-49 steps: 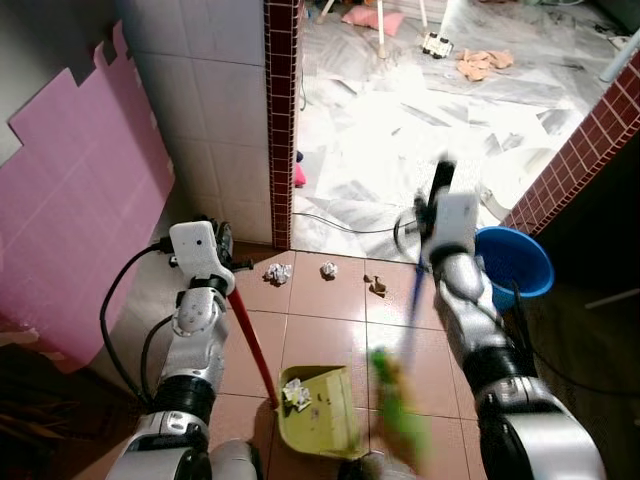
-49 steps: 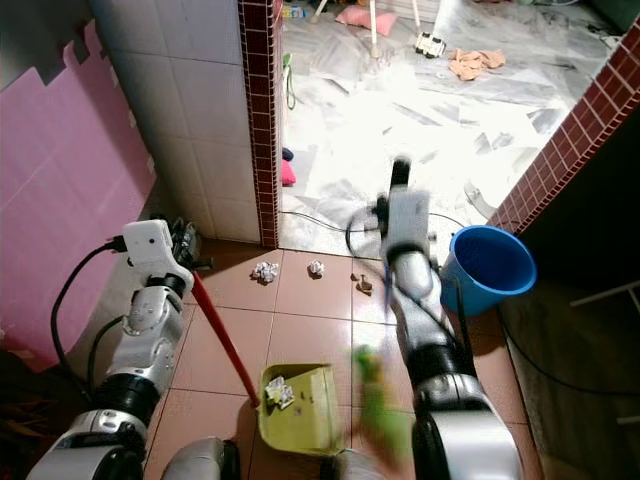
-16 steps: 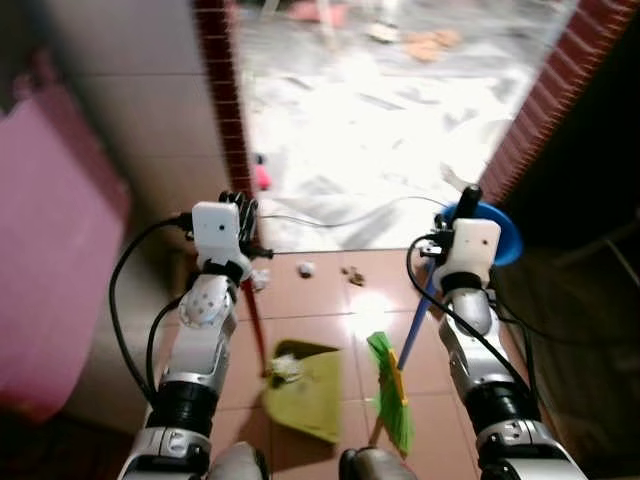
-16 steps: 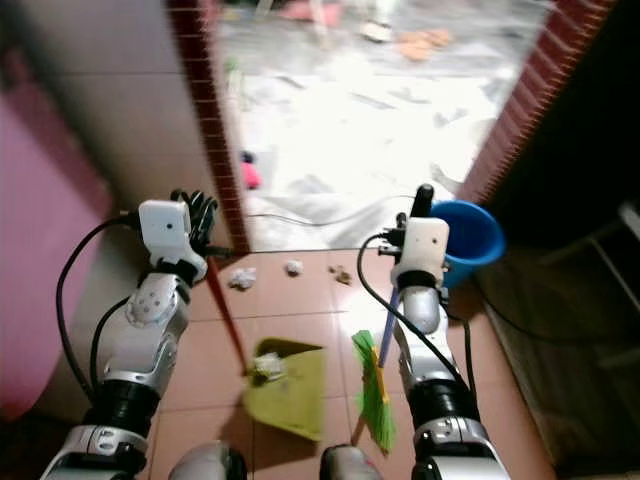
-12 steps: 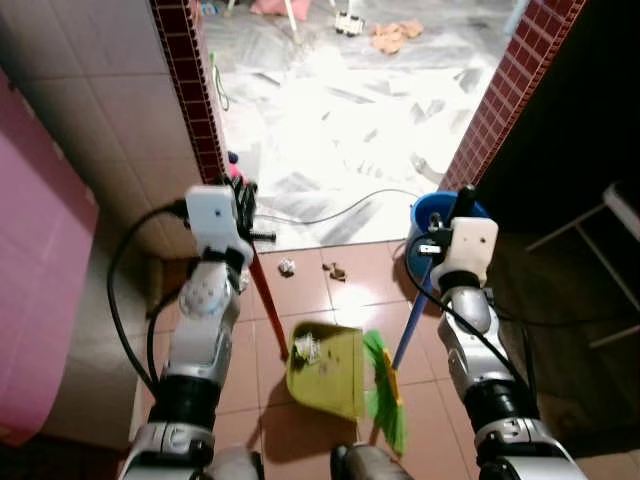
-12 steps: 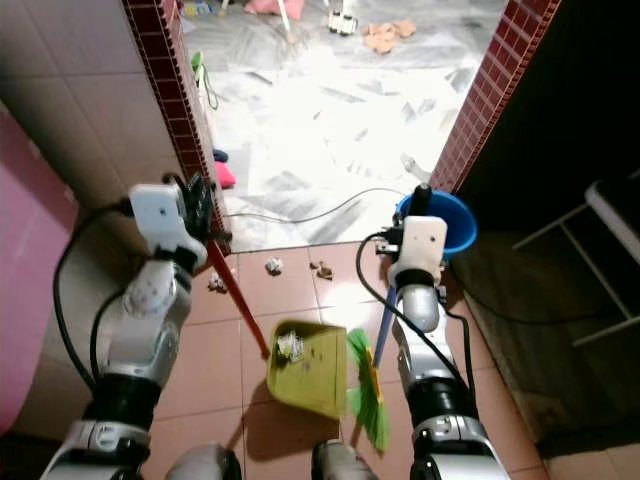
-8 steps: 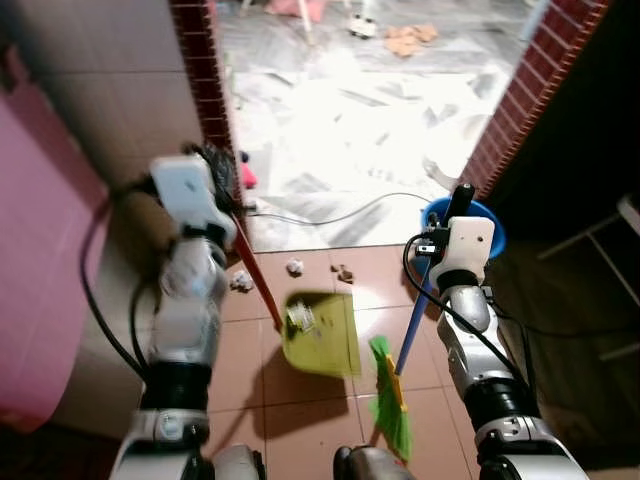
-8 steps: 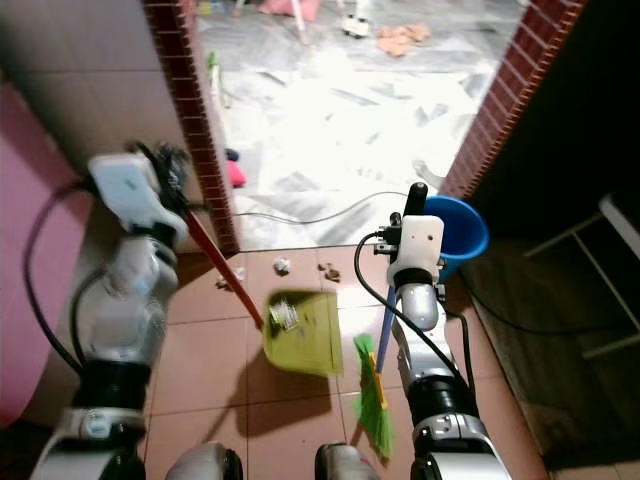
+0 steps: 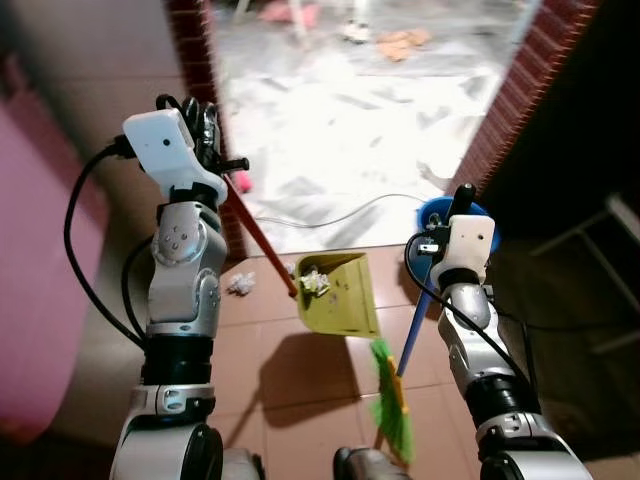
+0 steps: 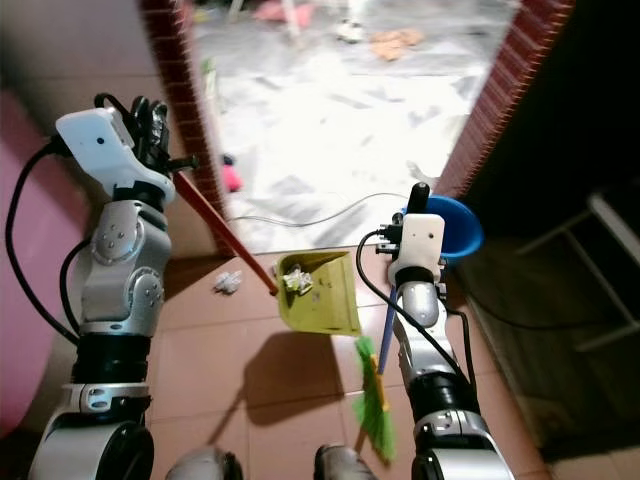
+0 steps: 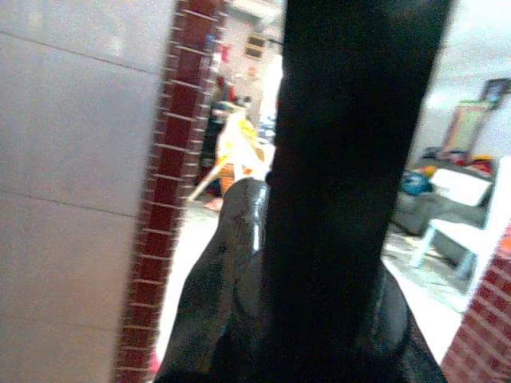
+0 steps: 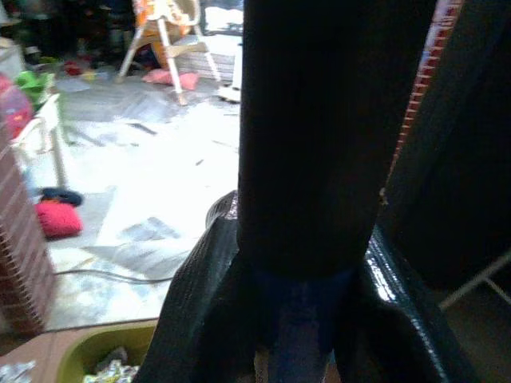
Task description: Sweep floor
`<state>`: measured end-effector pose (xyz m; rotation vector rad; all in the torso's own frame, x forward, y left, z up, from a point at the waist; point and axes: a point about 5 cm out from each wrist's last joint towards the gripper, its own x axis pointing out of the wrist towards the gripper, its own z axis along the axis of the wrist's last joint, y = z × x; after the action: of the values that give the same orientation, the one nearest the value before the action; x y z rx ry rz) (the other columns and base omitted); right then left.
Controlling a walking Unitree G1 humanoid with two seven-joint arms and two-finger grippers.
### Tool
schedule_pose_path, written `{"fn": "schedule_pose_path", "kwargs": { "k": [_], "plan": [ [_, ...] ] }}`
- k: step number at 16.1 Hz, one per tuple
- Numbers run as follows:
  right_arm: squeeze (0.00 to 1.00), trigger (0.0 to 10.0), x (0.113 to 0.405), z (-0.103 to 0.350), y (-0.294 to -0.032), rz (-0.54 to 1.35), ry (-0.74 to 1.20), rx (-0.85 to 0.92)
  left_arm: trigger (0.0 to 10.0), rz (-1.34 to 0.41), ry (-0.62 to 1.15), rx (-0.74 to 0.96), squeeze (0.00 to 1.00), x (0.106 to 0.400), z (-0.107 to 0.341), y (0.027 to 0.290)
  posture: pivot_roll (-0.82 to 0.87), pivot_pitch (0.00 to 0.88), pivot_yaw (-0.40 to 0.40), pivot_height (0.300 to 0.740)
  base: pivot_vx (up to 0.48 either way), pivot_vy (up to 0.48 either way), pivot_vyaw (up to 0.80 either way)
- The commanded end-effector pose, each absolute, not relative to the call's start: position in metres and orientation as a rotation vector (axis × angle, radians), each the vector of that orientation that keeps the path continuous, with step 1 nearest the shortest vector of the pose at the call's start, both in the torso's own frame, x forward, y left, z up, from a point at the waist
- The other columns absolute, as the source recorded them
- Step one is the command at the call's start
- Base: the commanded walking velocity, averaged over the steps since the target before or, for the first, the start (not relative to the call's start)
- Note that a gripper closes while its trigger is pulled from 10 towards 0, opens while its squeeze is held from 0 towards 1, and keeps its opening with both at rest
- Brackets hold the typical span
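Dustpan [image 9: 338,296] now lifted off the floor, left gripper [image 9: 205,135] clamped on its red handle, paper inside. Right gripper [image 9: 458,205] grasping broom [image 9: 392,400], low near right. Probably heading for the bucket [image 9: 446,212]; three scraps [image 9: 240,284] left.

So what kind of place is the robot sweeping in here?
Probably a home, at a doorway into a lived-in room: brown floor tiles, a brick-edged wall, and beyond the opening a pale marble floor scattered with household clutter.

dustpan [image 9: 338,294] left of broom [image 9: 392,402], bucket [image 10: 452,227] right
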<state>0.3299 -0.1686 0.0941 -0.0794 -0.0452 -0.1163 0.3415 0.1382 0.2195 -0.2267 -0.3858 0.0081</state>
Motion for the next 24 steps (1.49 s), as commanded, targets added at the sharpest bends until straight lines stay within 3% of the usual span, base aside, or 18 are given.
{"fn": "schedule_pose_path", "kwargs": {
  "k": [1, 7, 17, 24],
  "plan": [
    [0.0, 10.0, 0.331, 0.096, -0.172, -0.128, -0.042, -0.094, 10.0, -0.022, -0.476, -0.257, 0.0, 0.339, 0.243, 0.132, -0.01, 0.058, -0.027, 0.74, 0.368, 0.0, -0.8],
    [0.0, 10.0, 0.332, 0.095, -0.17, -0.126, -0.037, -0.091, 10.0, -0.036, -0.496, -0.269, 0.0, 0.339, 0.254, 0.129, -0.01, 0.058, -0.023, 0.74, 0.48, 0.0, -0.7],
    [0.0, 10.0, 0.333, 0.095, -0.168, -0.11, -0.033, -0.09, 10.0, 0.046, -0.58, -0.294, 0.0, 0.341, 0.283, 0.138, -0.01, 0.052, -0.023, 0.74, 0.473, 0.0, 0.0],
    [0.0, 10.0, 0.335, 0.095, -0.167, -0.104, -0.031, -0.09, 10.0, 0.057, -0.556, -0.266, 0.0, 0.343, 0.277, 0.133, -0.01, 0.052, -0.021, 0.74, 0.477, 0.0, 0.0]
  ]
}}
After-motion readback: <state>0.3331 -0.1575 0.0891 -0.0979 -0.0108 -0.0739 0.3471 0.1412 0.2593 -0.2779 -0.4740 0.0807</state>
